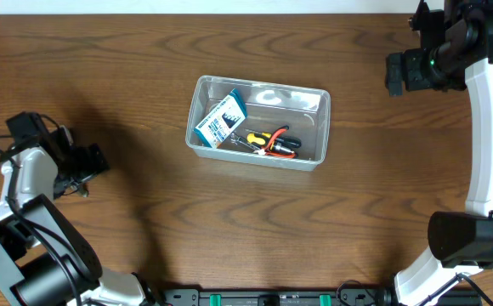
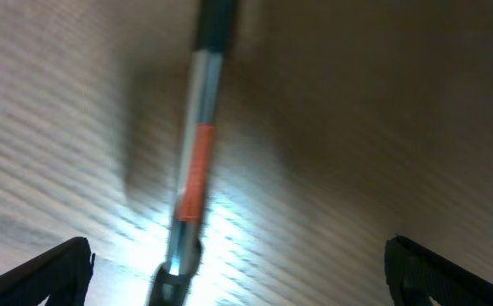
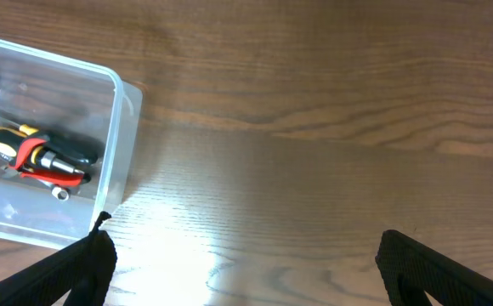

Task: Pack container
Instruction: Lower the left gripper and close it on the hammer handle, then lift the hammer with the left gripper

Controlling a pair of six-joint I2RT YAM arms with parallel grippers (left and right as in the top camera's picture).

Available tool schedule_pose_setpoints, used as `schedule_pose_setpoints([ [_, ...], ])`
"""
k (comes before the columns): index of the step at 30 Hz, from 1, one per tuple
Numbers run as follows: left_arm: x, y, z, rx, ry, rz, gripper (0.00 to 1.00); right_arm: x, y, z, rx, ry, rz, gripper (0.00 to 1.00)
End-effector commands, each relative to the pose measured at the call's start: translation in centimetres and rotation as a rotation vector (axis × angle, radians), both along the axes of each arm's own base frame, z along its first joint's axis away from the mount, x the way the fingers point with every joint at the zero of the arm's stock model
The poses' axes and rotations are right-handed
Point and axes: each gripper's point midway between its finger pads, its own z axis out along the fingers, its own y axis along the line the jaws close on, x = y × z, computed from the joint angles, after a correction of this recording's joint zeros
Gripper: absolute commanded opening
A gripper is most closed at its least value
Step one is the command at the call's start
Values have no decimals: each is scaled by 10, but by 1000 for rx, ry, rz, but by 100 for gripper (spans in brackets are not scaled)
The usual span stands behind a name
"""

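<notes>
The clear plastic container [image 1: 257,123] stands mid-table and holds a blue-and-white box [image 1: 219,121] and hand tools with red, yellow and black handles [image 1: 268,140]; its corner and the tools also show in the right wrist view [image 3: 110,144]. My left gripper [image 1: 89,161] is at the far left, open, low over the table; a thin silver tool with an orange band and dark ends [image 2: 197,161] lies on the wood between its fingers [image 2: 238,272], blurred. My right gripper [image 1: 397,75] is open and empty at the far right, its fingers [image 3: 242,272] over bare wood beside the container.
The table is dark brown wood [image 1: 229,229]. The arm bases stand at the front edge, left [image 1: 25,255] and right [image 1: 463,246] of its middle. A black rail [image 1: 263,297] runs along the front edge.
</notes>
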Motion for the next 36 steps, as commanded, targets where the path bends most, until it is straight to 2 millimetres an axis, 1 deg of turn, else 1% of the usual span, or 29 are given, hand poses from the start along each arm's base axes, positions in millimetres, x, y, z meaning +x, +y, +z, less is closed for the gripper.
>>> schedule_pose_setpoints([
  [1,-10,8,-9,-24,25,32,98,0,-2,-1,-12,3,10,99],
  [4,-13,10,-10,-31,29,45,98,0,-2,-1,-12,2,10,99],
  [13,-16,8,-11,-40,42,51,99,0,-1,-1,-11,3,10,99],
  [16,-16,8,-11,-40,42,51,95,-1,-1,-1,-11,4,10,99],
  [18,-16,8,-11,-41,43,52,94,-1,-1,-1,-11,7,10,99],
  [23,-17,7,-11,-43,48,51,81,-3,-1,-1,-11,14,10,99],
  [25,-17,7,-11,-43,47,51,73,-4,-1,-2,-11,17,11,99],
  [29,-17,7,-11,-43,48,51,64,-5,-1,-2,-11,22,11,99],
  [32,-17,7,-11,-42,47,51,62,-5,-1,-2,-11,22,11,99],
  [36,-18,8,-14,-40,56,38,62,-5,-1,-2,-11,22,11,99],
])
